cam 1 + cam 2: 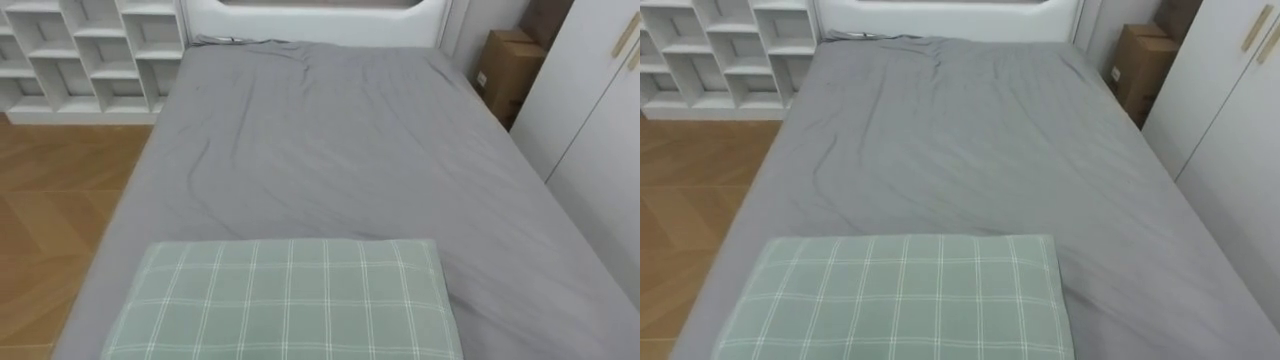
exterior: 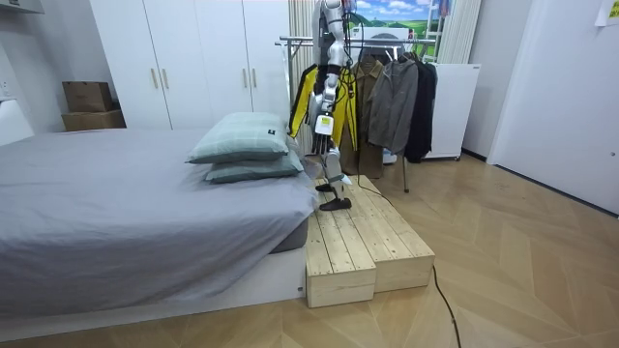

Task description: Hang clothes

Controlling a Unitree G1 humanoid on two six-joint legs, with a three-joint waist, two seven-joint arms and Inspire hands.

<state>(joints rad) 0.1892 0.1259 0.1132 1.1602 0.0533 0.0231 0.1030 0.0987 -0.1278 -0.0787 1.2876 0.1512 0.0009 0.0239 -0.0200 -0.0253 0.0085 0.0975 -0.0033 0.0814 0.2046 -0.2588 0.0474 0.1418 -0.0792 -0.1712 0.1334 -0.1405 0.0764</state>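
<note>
In the room view I stand on a wooden platform (image 2: 363, 242) at the foot of the bed (image 1: 330, 150), facing along it. Right behind me is a clothes rack (image 2: 387, 41) with a yellow and black jacket (image 2: 302, 101), an olive jacket (image 2: 387, 101) and a dark garment (image 2: 423, 106) hanging on it. My left hand (image 2: 325, 124) hangs at my side in front of the yellow jacket, too small to read. The grey sheet of the bed lies flat, with a green checked pillow (image 1: 290, 300) at its near end.
A white cube shelf (image 1: 80, 50) stands to the left of the bed. To its right are a cardboard box (image 1: 508, 70) and white wardrobe doors (image 1: 590, 110). Two stacked pillows (image 2: 242, 135) lie just in front of me. Wooden floor spreads beyond the platform.
</note>
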